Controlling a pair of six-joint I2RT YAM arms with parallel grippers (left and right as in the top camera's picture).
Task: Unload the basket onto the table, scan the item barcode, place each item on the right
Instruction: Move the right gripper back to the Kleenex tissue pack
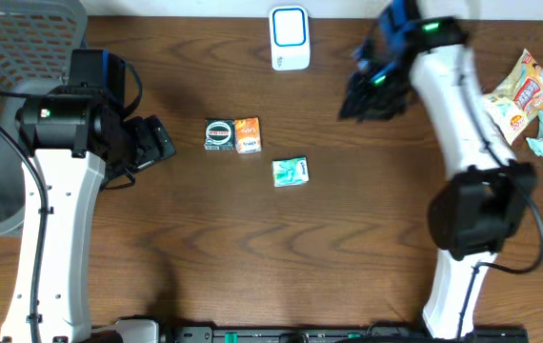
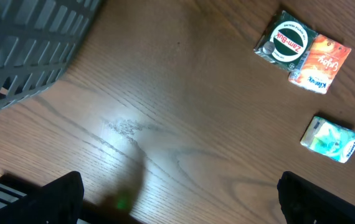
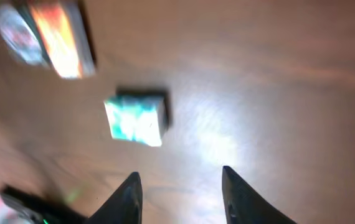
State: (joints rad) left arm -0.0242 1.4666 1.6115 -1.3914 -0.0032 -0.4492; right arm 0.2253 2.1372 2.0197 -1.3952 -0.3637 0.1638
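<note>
As far as anyone standing here can tell, the scanning has not got going for any item: nothing is lifted and nothing is held up to the white-and-blue scanner point(image 1: 290, 38) at the far edge of the bench point(image 1: 348, 248). Three small things lie flat near the middle. A dark box point(image 1: 219, 134) with a round label touches an orange packet point(image 1: 248, 134), and a green box point(image 1: 290, 171) sits on its own, just beside them and nearer the robot. Some snack bags point(image 1: 524, 90) lie well off to the right, and a grey basket point(image 1: 24, 38) stands at the far left. So the whole job looks to be left: pick one up, carry it to the scanner and turn its barcode to the window.

Up in the air to the right of the scanner, the right end effector point(image 3: 180, 186) has its fingers partly spread with nothing between them. It touches nothing, and its camera looks down toward the green box. Spread wide, the left end effector point(image 2: 180, 199) is just as empty, hanging above bare wood between the basket and the items.
</note>
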